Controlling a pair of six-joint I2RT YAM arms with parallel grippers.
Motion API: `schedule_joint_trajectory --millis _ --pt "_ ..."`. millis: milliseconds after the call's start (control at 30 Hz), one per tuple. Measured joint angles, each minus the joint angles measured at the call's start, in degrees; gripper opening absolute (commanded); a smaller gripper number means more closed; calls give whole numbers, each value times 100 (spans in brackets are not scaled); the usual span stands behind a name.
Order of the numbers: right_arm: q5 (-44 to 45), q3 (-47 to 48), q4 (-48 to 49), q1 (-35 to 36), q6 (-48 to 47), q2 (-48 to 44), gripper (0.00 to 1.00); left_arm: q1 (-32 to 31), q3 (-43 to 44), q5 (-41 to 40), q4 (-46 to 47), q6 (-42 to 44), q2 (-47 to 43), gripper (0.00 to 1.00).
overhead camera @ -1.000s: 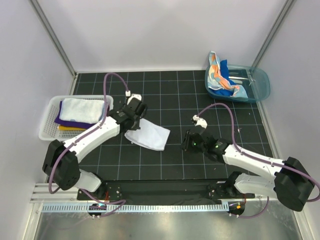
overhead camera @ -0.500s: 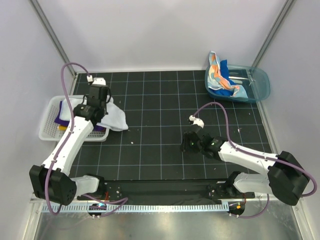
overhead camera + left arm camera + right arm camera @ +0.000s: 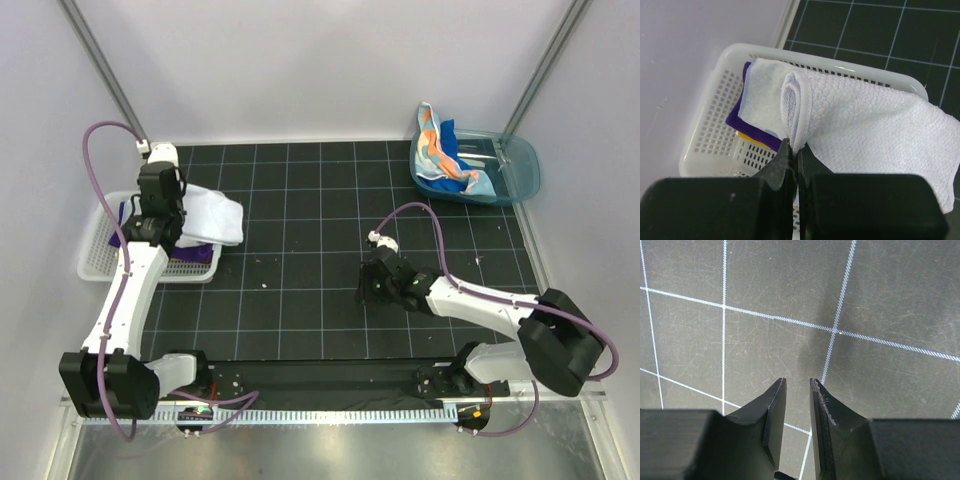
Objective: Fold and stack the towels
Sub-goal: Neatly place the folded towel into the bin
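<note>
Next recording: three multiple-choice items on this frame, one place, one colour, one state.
1. Where is the white towel that the left gripper pinches? A near edge; B over the mesh basket; C workspace middle.
2. Colour of the towel under the white ones in the basket? A red; B green; C purple.
3. The right gripper is: A empty, jaws slightly apart; B clamped on cloth; C out of view.
B: it drapes over the basket rim. C: a purple towel peeks out. A: only mat shows between its jaws.

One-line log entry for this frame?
left gripper: shut on white towel, over basket | right gripper: open, empty, above mat | tub: spotted towel inside
</note>
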Motion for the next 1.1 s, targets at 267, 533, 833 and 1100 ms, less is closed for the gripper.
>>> schedule_joint_trajectory --millis 267,533,833,1100 --pt "-118 136 -7 2 -50 160 32 308 -44 -107 697 352 15 0" --pt "-136 273 -39 0 -160 345 31 562 20 -155 957 520 380 0" --pt "-160 328 -72 2 -197 459 31 638 61 -201 1045 573 723 0" --pt "-184 328 -79 2 -205 459 30 717 61 -289 1075 551 872 2"
